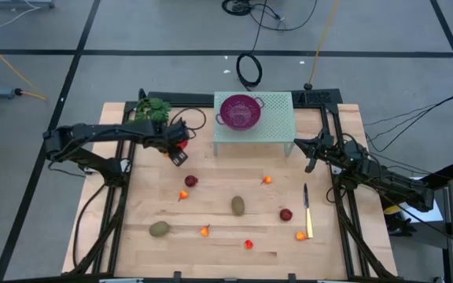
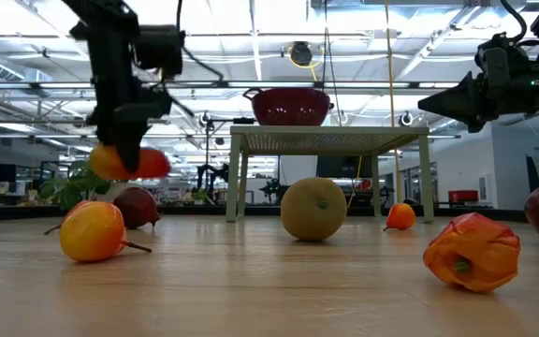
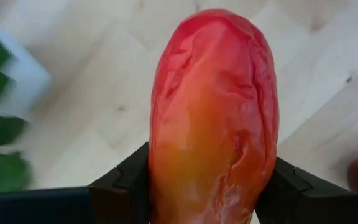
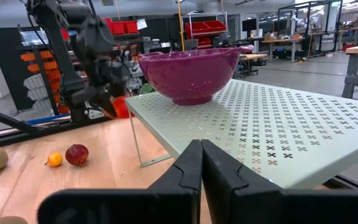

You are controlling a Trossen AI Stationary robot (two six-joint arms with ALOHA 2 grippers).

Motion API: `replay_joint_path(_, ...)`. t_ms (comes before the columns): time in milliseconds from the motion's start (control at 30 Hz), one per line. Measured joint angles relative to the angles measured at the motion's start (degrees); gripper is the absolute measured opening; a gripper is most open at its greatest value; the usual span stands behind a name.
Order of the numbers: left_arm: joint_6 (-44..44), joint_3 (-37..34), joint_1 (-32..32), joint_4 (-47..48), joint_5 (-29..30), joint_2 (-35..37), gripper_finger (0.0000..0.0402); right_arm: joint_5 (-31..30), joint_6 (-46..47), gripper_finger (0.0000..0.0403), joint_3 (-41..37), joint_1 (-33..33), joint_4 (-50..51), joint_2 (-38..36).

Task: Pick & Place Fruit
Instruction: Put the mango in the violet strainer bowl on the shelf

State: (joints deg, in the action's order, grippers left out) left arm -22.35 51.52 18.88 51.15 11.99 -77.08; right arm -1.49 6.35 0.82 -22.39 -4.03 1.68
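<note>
My left gripper point(image 1: 180, 150) is near the table's far-left part, shut on the larger orange-red oval fruit point(image 3: 213, 118), which the low view shows lifted above the wood. My right gripper point(image 4: 201, 163) is shut on nothing and hovers by the right end of the pale green perforated stand point(image 1: 254, 126). A purple colander point(image 1: 241, 108) sits on that stand. Two brown-green ovals point(image 1: 237, 206) point(image 1: 160, 229), dark red balls point(image 1: 191, 181) point(image 1: 286, 215) and tiny orange pieces point(image 1: 205, 230) lie scattered on the tabletop. My left gripper pinches the orange-red oval fruit between its two fingers point(image 3: 132, 180), one on each long side point(image 3: 166, 174) of the fruit. The fingers point down from above. The fruit point(image 2: 129, 162) is lifted clear of the table and sticks out sideways past the fingers.
A leafy green sprig point(image 1: 154, 108) lies at the far-left corner behind my left gripper. A slim yellow-handled knife point(image 1: 307, 211) lies near the right edge. The stand takes up the middle of the far side. Cables run on the floor beyond the table.
</note>
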Motion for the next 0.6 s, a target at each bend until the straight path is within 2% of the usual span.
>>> replay_joint_path(600,1.3,27.1,-1.8,12.6,18.4,0.0,0.0196,0.0,0.0,0.0,0.0,0.0,0.0,0.0)
